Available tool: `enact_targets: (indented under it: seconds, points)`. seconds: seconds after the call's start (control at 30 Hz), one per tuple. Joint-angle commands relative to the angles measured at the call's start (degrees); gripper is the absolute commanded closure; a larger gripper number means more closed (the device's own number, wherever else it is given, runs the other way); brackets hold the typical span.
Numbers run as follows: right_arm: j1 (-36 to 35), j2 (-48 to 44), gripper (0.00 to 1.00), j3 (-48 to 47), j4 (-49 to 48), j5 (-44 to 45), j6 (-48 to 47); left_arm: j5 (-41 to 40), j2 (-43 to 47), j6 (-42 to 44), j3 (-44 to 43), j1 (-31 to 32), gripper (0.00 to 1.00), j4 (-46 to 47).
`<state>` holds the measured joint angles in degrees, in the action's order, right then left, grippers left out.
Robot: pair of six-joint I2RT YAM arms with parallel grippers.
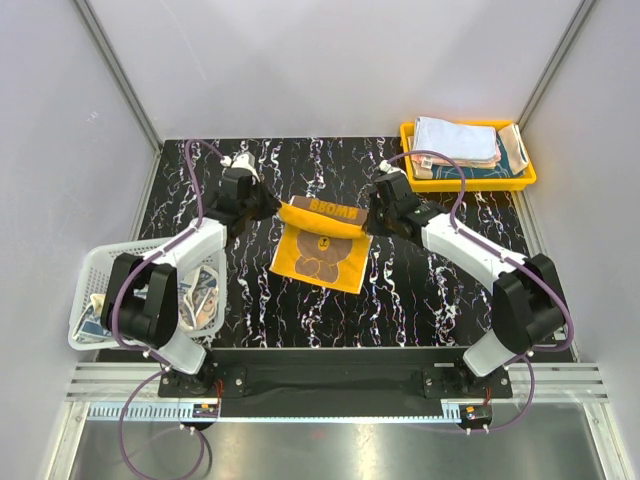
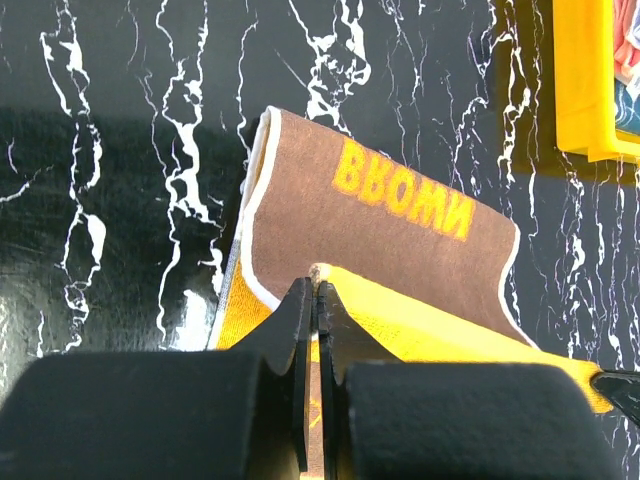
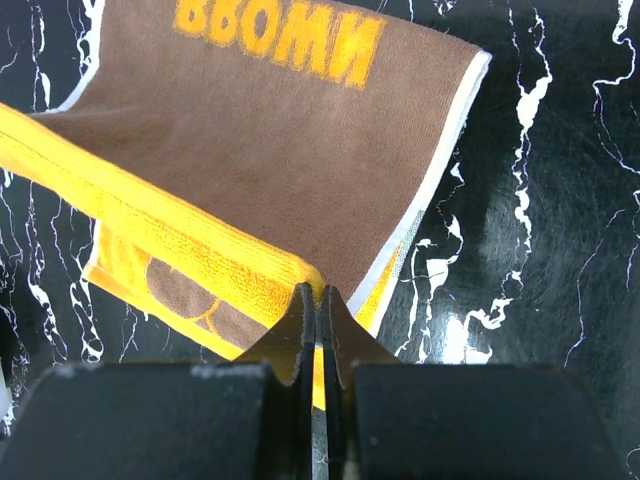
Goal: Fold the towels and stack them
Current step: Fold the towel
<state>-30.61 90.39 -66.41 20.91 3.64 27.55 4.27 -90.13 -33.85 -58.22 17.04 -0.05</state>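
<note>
A yellow towel (image 1: 320, 250) with a brown bear face lies at the middle of the black marbled table. Its far edge is lifted and curled over, showing a brown underside with yellow lettering (image 2: 400, 195). My left gripper (image 1: 272, 208) is shut on that edge's left corner, and the wrist view shows my left gripper (image 2: 317, 290) pinching the yellow hem. My right gripper (image 1: 372, 222) is shut on the right corner; the right wrist view shows my right gripper (image 3: 317, 295) clamped on the towel (image 3: 300, 150). Several folded towels (image 1: 455, 140) are stacked in the tray.
The yellow plastic tray (image 1: 470, 184) stands at the back right, and its edge (image 2: 585, 80) shows in the left wrist view. A white mesh basket (image 1: 95, 275) with more towels (image 1: 205, 295) sits at the table's left edge. Grey walls enclose the table.
</note>
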Motion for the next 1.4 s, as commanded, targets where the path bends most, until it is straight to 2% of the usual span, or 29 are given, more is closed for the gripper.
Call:
enact_targets:
  seconds: [0.0, 0.27, 0.63, 1.07, 1.37]
  points:
    - [-0.9, -3.0, 1.0, 0.1, -0.3, 1.5, 0.8, -0.9, 3.6, -0.3, 0.6, 0.1, 1.0, 3.5]
    - [-1.7, -3.5, 1.0, 1.8, -0.7, 1.5, 1.4, -0.8, 5.2, -0.5, 2.8, 0.4, 1.0, 3.5]
    - [-4.0, -2.2, 1.0, 5.7, -2.9, 1.5, 3.0, -0.3, 6.5, -1.2, 10.5, 0.8, 1.0, 6.6]
    - [-4.5, -4.3, 1.0, 6.2, -1.5, 2.0, 2.9, -0.3, 9.9, 0.1, 10.8, 0.9, 1.0, 4.1]
    - [-4.8, -3.2, 1.0, 12.0, -6.3, -0.9, 4.9, 0.6, 9.0, -0.7, 16.3, 1.4, 1.0, 6.6]
